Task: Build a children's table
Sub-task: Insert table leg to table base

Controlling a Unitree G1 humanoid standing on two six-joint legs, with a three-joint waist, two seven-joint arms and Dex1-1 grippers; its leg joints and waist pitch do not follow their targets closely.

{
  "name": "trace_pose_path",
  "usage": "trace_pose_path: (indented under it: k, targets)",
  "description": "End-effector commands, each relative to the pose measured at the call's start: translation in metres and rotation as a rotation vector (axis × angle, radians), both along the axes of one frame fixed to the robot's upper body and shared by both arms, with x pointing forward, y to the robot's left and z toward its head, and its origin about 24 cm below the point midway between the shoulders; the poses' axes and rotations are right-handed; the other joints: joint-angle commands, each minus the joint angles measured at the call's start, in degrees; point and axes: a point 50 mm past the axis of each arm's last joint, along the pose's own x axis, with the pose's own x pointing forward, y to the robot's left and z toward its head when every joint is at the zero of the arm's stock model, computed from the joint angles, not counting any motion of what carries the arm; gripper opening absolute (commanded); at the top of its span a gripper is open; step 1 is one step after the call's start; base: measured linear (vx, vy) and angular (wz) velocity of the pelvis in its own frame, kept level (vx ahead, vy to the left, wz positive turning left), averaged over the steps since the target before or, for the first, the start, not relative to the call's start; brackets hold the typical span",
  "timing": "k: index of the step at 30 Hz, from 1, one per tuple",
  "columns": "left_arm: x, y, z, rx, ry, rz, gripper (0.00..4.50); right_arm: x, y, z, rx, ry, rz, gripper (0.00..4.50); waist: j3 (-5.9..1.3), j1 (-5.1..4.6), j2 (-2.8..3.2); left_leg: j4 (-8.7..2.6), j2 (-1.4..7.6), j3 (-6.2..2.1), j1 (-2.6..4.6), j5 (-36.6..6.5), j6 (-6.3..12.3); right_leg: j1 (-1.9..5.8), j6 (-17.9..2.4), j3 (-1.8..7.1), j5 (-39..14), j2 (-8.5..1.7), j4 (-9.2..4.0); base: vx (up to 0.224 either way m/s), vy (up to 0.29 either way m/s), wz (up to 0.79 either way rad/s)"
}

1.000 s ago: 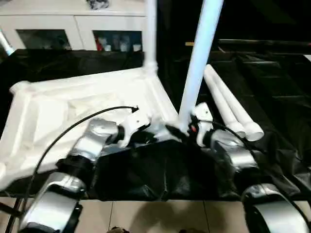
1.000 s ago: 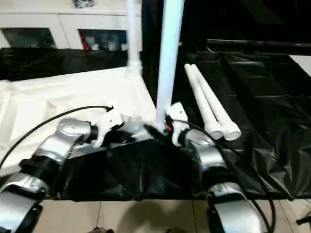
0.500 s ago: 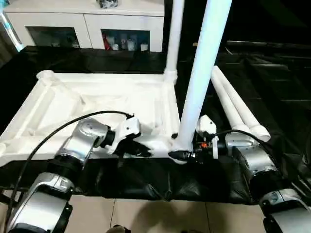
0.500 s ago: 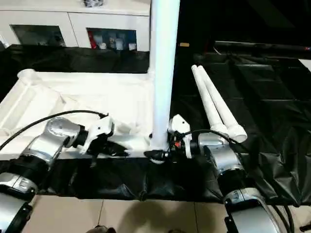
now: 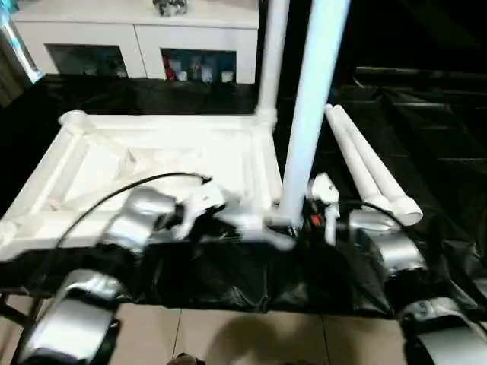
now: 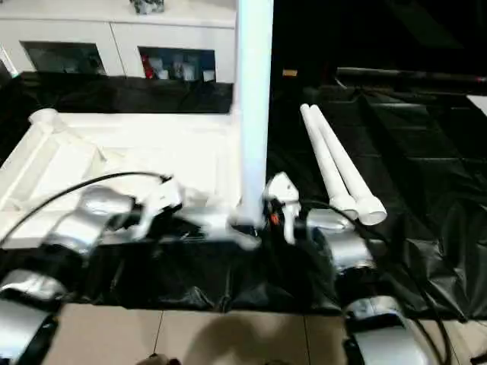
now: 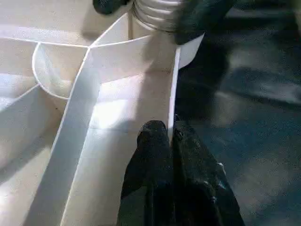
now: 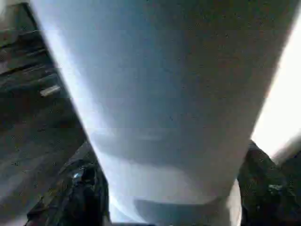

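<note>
L gripper [image 7: 170, 134] is clenched on thin side wall of tabletop [image 5: 152, 152] nr its front right corner. R gripper [image 8: 169, 188] is clasped round upright leg [image 5: 308, 114] seated in that corner socket.

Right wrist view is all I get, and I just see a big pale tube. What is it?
Observer: One of the table's legs, the near leg, standing upright at the near right corner of the upturned tabletop.
Operator: Is it the only one standing?
Observer: No, a far leg stands upright at the corner behind it.
Operator: And the others?
Observer: Two spare legs lie side by side on the black sheet, to the right of the tabletop.
</note>
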Motion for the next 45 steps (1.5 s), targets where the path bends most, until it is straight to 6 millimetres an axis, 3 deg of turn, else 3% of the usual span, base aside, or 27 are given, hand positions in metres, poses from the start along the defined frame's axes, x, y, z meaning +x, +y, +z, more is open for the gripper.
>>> trace_pose_path:
  k: [1, 2, 6, 9, 12, 16, 17, 22, 27, 28, 30, 34, 36, 40, 45]
  targets:
    - [0.015, -0.026, 0.012, -0.075, -0.095, 0.168, 0.0, -0.003, 0.033, -0.016, -0.024, 0.051, -0.036, 2.75, -3.04, -0.63, -0.95, -4.2, 1.99, -1.35, 1.89, -23.8, -1.29, 0.94, -9.2, 1.42, -31.7, -2.92, -5.56, 0.0, 0.0, 0.0]
    - [0.016, -0.031, 0.012, -0.084, -0.103, 0.205, 0.0, 0.001, 0.034, -0.017, -0.009, 0.055, -0.116, 2.75, -2.99, -1.15, -0.81, -4.25, 1.8, -1.55, 1.93, -25.1, -1.54, 0.82, -8.0, 1.22, -33.8, -2.73, -5.91, 0.0, 0.0, 0.0]
    - [0.011, -0.054, 0.011, -0.082, -0.122, 0.192, 0.0, 0.009, 0.049, -0.018, 0.01, 0.055, -0.341, 2.74, -3.14, -1.92, -0.38, -4.4, 1.66, -1.78, 1.49, -25.8, -1.21, 0.96, -7.4, 1.07, -32.8, -2.62, -6.05, 0.0, 0.0, 0.0]
    - [0.008, -0.058, 0.011, -0.078, -0.127, 0.159, 0.0, 0.011, 0.056, -0.016, 0.012, 0.031, -0.372, 2.74, -3.41, -2.04, -0.35, -4.42, 1.68, -1.65, 1.53, -26.0, -0.75, 0.87, -8.2, 1.13, -29.3, -2.5, -5.96, 0.0, 0.0, 0.0]
    - [0.008, -0.058, 0.011, -0.074, -0.129, 0.145, 0.0, 0.013, 0.057, -0.014, 0.045, 0.02, -0.388, 3.44, -3.41, -2.34, -0.35, -4.39, 1.61, -1.44, 1.42, -26.1, -0.24, 0.95, -9.2, 1.21, -26.7, -2.35, -5.85, 0.0, 0.0, 0.0]
    - [0.006, -0.053, 0.01, -0.061, -0.131, 0.105, 0.0, 0.015, 0.054, -0.01, 0.037, -0.005, -0.362, 3.66, -3.38, -2.66, -0.37, -4.46, 1.69, -1.47, 1.28, -26.2, 0.07, 1.12, -10.0, 1.19, -25.8, -2.35, -5.66, 0.0, 0.0, 0.0]
    - [0.004, -0.049, 0.009, -0.06, -0.124, 0.086, 0.0, 0.015, 0.051, -0.009, 0.033, -0.017, -0.327, 3.91, -3.37, -2.69, -0.45, -4.42, 1.66, -1.42, 1.29, -26.3, 0.17, 1.1, -10.0, 1.19, -26.0, -2.36, -5.71, 0.0, 0.0, 0.0]
    - [-0.004, -0.036, 0.01, -0.066, -0.105, -0.048, 0.0, 0.008, 0.042, -0.004, 0.054, -0.037, -0.134, 3.98, -3.57, -2.64, -0.42, -4.42, 1.84, -1.35, 0.95, -24.4, 1.3, 1.63, -11.0, 1.33, -22.7, -2.41, -5.35, 0.0, 0.0, 0.0]
    - [-0.01, -0.018, 0.01, -0.027, -0.07, -0.177, 0.0, -0.01, 0.032, 0.0, 0.077, -0.011, 0.167, 3.98, -4.06, -1.71, -0.27, -3.99, 1.99, -0.72, 0.75, -16.1, 4.2, 2.67, -14.4, 1.17, -11.3, -2.07, -4.07, 0.0, 0.0, 0.0]
    - [-0.01, -0.014, 0.01, -0.024, -0.06, -0.188, 0.0, -0.014, 0.029, 0.0, 0.065, 0.006, 0.225, 3.98, -4.17, -1.32, -0.19, -3.77, 2.18, -0.56, 0.77, -13.9, 5.18, 2.68, -15.3, 1.13, -7.8, -1.96, -3.6, 0.0, 0.0, 0.0]
    - [-0.01, -0.011, 0.011, -0.022, -0.05, -0.201, 0.0, -0.019, 0.025, -0.001, 0.05, 0.03, 0.287, 3.98, -4.17, -0.73, -0.21, -3.67, 2.24, -0.4, 0.86, -12.6, 5.89, 2.63, -16.4, 1.07, -5.6, -2.04, -3.3, 0.0, 0.0, 0.0]
    - [-0.011, -0.006, 0.015, -0.018, -0.03, -0.247, 0.0, -0.028, 0.019, -0.003, 0.016, 0.068, 0.41, 3.98, -3.82, -0.15, -0.22, -3.96, 2.39, -0.39, 1.14, -15.2, 4.32, 2.36, -16.0, 1.14, -11.0, -2.24, -3.77, 0.0, 0.0, 0.0]
    - [-0.012, -0.002, 0.016, -0.009, -0.014, -0.285, 0.0, -0.031, 0.017, -0.003, 0.006, 0.092, 0.464, 3.72, -3.76, 0.1, 0.0, -4.2, 2.4, -0.56, 1.25, -17.2, 2.89, 2.3, -14.9, 1.22, -14.3, -2.3, -4.02, 0.0, 0.0, 0.0]
    - [-0.015, 0.002, 0.016, 0.007, 0.013, -0.327, 0.0, -0.035, 0.017, -0.002, -0.004, 0.109, 0.519, 3.46, -3.71, 0.19, -0.04, -4.36, 2.42, -0.6, 1.43, -18.8, 1.62, 2.14, -14.7, 1.3, -15.4, -2.32, -4.12, 0.0, 0.0, 0.0]
    - [-0.015, 0.006, 0.015, 0.02, 0.022, -0.337, 0.0, -0.038, 0.017, 0.0, 0.009, 0.129, 0.546, 3.06, -3.86, 0.4, 0.11, -4.27, 2.42, -0.57, 1.44, -17.5, 1.74, 2.2, -15.3, 1.28, -12.5, -2.24, -3.85, 0.0, 0.0, 0.0]
